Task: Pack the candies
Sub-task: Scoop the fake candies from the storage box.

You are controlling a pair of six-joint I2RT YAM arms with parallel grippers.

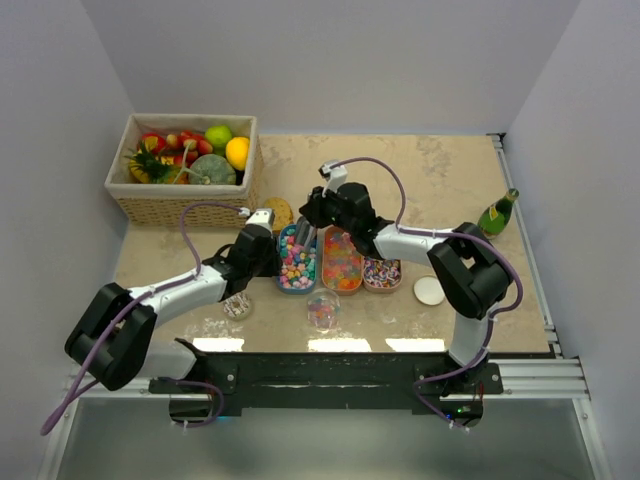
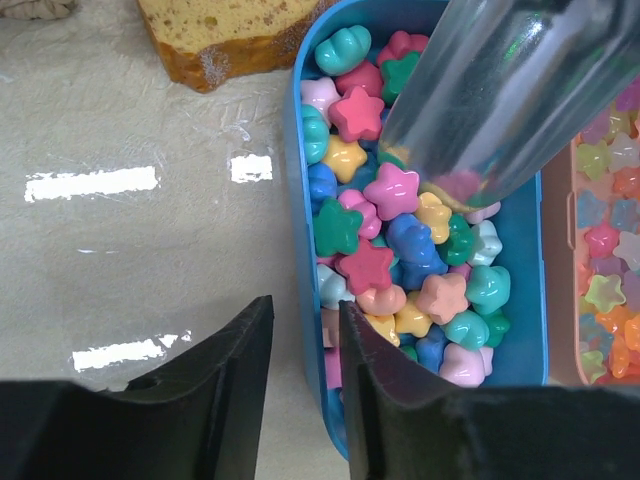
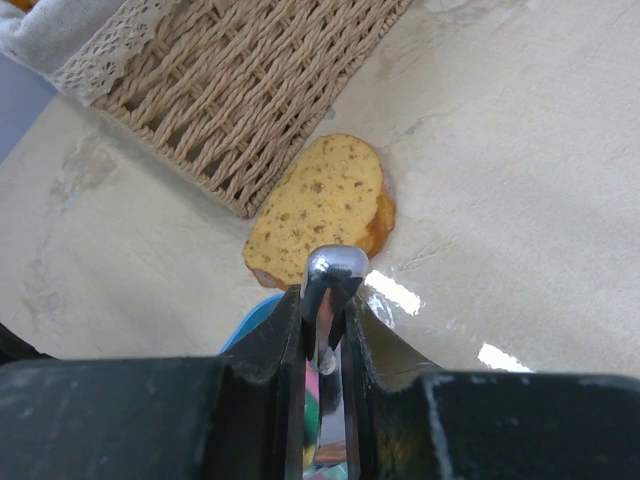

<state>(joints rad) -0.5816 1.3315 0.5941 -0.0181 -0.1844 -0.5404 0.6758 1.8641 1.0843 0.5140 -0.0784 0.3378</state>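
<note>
Left of the blue tray (image 2: 299,130), our left gripper (image 2: 305,305) stands astride the tray's left wall. Its fingers (image 2: 230,390) are apart, one outside the tray and one just inside over the candies (image 2: 390,190). We see a gap between the outer finger and the wall, so nothing is clamped. We judge its job is to steady the tray, so it should pinch the wall alone and trap no sweet under the inner finger. The slice of bread lies just beyond the tray's far left corner and is best left alone. The candies, stars and shells in many colours, fill the blue tray. More lie in the orange tray (image 1: 341,262) and the pink tray (image 1: 382,272) to its right, and some sit in the clear cup (image 1: 323,310) just in front of it. At the tray's far end the scoop (image 2: 500,90) tilts mouth-down into the heap, and our right gripper (image 3: 325,320) has its fingers clamped on the thin metal handle. To scoop well, we should drive it shallow along the tray's length, well clear of the left finger. We should level it before lifting so the load stays in, then carry it low to the cup.
</note>
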